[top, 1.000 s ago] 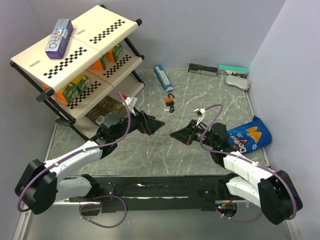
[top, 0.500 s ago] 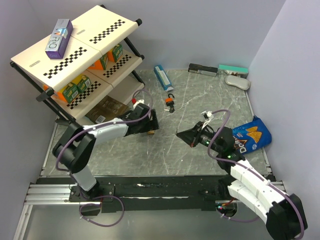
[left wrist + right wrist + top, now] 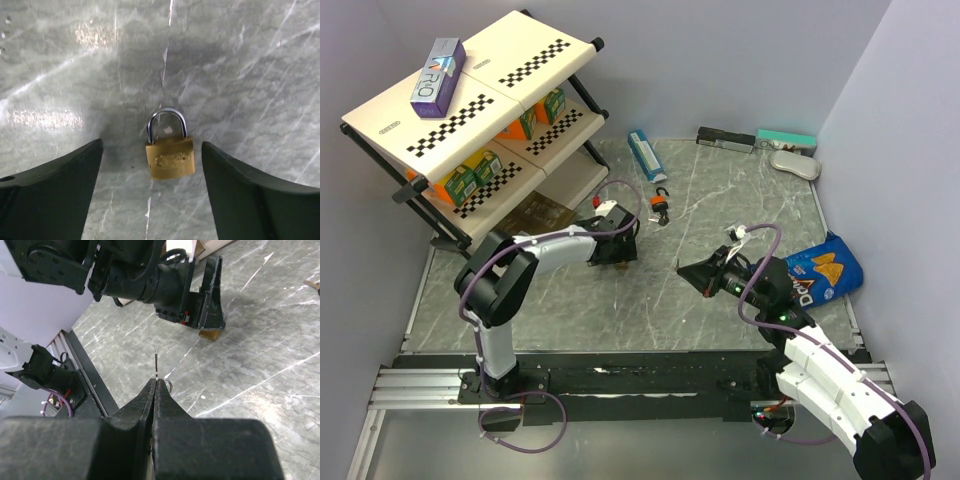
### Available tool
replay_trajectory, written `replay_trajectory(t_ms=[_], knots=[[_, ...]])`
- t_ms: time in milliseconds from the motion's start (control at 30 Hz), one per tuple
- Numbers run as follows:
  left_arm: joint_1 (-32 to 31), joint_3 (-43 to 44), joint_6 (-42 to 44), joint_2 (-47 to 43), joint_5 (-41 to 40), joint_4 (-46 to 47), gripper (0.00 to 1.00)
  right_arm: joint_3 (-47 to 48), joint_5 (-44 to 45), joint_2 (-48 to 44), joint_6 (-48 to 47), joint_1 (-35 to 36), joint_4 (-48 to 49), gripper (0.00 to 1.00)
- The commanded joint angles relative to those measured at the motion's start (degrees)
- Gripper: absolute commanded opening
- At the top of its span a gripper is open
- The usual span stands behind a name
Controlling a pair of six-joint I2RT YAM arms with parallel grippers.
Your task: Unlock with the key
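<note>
Top view: left arm [image 3: 535,250] reaches from its base at lower left up and across to mid-frame, forearm nearly level, wrist bent down toward the table [image 3: 720,200]. Left gripper [image 3: 151,147] hangs open over the small brass padlock [image 3: 170,160]; its dark matte fingers [image 3: 55,190] stand either side of the lock, neither touching it.

Padlock lies flat, squarish yellow-brass body with an oval stamp, polished silver shackle [image 3: 167,111] closed and pointing to the top of the wrist view.

Right arm [image 3: 820,360] rises from lower right, elbow bent, forearm aimed left toward centre. Right gripper [image 3: 156,385] is closed tight, tips pinching the key [image 3: 156,365]: a thin metal blade seen edge-on, standing straight up from the fingertips, with a fine wire ring [image 3: 169,385] looping out just right of the tips. So the key is in the right gripper, held above the table, right of centre in the top view, apart from the brass lock and facing the left gripper.

Table surface: grey-green marbled, pale veins, glossy with light patches.

Orange-bodied hook device lies above centre, well clear of both grippers. Blue chip bag [image 3: 825,270] at right edge, crinkled foil.
</note>
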Motion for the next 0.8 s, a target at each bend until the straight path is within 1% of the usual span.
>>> replay_trajectory(t_ms=[0,100,167,333,500,700,767], knots=[[-1.08,3.02,1.41,2.57,-2.34,-3.71,0.82,0.26,-0.72,-0.59,-1.62,-0.32,0.12,0.00],[-1.61,3.81,2.03,3.54,-2.35,-4.95,0.79,-0.26,-1.33,-0.33,-1.27,-0.32,1.17,0.00],[-2.22,4.51,2.29,4.68,-2.26,-6.00,0.75,-0.62,-1.42,-0.16,-0.75,-0.32,2.05,0.00],[-4.50,6.71,2.73,6.79,-4.19,-9.34,0.73,-1.23,-2.39,0.37,0.39,-0.32,3.72,0.00],[-4.77,6.19,2.47,7.32,-2.35,-9.53,0.72,-1.15,-2.30,-0.07,0.40,-0.32,3.29,0.00],[-4.86,6.01,2.73,8.72,-2.43,-10.40,0.66,-1.41,-2.04,-0.59,0.40,-0.32,3.02,0.00],[-4.69,5.58,3.08,8.73,-2.35,-10.14,0.60,-1.50,-2.12,-0.77,0.57,-0.32,3.02,0.00]])
